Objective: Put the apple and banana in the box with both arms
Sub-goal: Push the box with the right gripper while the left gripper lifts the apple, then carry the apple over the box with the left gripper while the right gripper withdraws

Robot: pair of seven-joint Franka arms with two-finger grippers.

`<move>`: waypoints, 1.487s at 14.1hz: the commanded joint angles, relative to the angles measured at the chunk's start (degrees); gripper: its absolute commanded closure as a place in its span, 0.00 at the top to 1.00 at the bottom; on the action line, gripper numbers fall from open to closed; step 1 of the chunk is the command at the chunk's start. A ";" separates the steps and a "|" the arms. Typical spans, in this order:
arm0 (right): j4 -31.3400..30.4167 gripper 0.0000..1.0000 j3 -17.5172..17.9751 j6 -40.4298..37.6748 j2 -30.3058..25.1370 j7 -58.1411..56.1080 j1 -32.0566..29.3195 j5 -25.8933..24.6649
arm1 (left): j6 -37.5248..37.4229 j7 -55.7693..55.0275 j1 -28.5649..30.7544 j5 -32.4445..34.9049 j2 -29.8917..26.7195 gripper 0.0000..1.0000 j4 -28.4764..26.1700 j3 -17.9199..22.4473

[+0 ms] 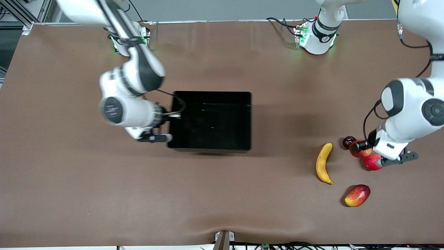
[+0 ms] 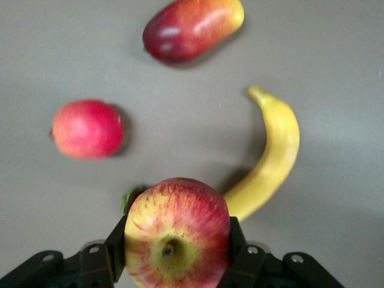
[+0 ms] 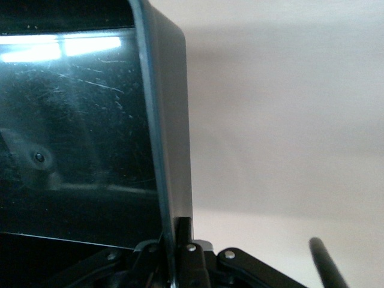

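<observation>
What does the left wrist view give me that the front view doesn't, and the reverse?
Only the left wrist view: the left gripper closed on the apple, fingers on both of its sides, yellow stem dimple toward the camera.

Only the front view: the box, the right gripper shut on its wall at the right arm's end, and a small dark fruit beside the apple.

Both: the banana, the mango and the plain red fruit lying apart on the table.
</observation>
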 commanded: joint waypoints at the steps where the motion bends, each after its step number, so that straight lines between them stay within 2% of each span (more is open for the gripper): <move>1: 0.68 0.00 -0.82 6.50 4.27 2.10 4.69 3.30 | -3.53 -2.17 0.40 0.03 -8.06 0.00 -5.97 -1.97; 4: 1.29 0.00 -0.73 12.92 8.05 6.57 8.03 3.56 | -3.62 -10.68 0.31 0.03 -12.64 0.00 -10.37 -6.71; 6: 3.39 0.00 -0.82 13.64 11.12 8.78 9.71 3.30 | -3.19 -13.77 0.40 0.03 -14.84 0.00 -12.40 -9.97; 7: 3.75 0.37 -0.82 13.64 11.40 8.87 9.37 3.39 | -3.09 -13.78 0.40 0.03 -15.37 0.00 -12.67 -11.20; 8: 4.19 0.99 -0.91 13.47 11.23 8.52 9.02 3.21 | -3.01 -14.13 0.40 0.03 -15.90 0.00 -13.28 -12.87; 10: 6.47 1.00 -1.35 10.59 10.53 8.26 8.57 2.42 | -1.17 -16.49 0.40 0.03 -16.70 0.00 -14.95 -16.82; 13: 16.81 1.00 -3.89 -6.07 9.64 8.26 5.69 2.16 | 2.60 -26.76 0.05 0.47 -14.95 0.00 -15.65 -24.55; 15: 21.83 1.00 -4.77 -13.75 9.56 7.82 1.91 2.07 | 5.77 -30.29 -0.04 0.82 -12.93 0.00 -15.74 -28.25; 18: 28.08 1.00 -4.86 -22.10 9.47 6.50 -4.68 0.23 | 10.08 -30.39 -3.28 2.13 -8.72 0.00 -15.48 -30.02; 21: 32.48 1.00 -4.87 -28.96 9.21 2.47 -12.41 -0.66 | 11.76 -30.39 -6.01 9.33 -2.57 0.00 -13.56 -30.11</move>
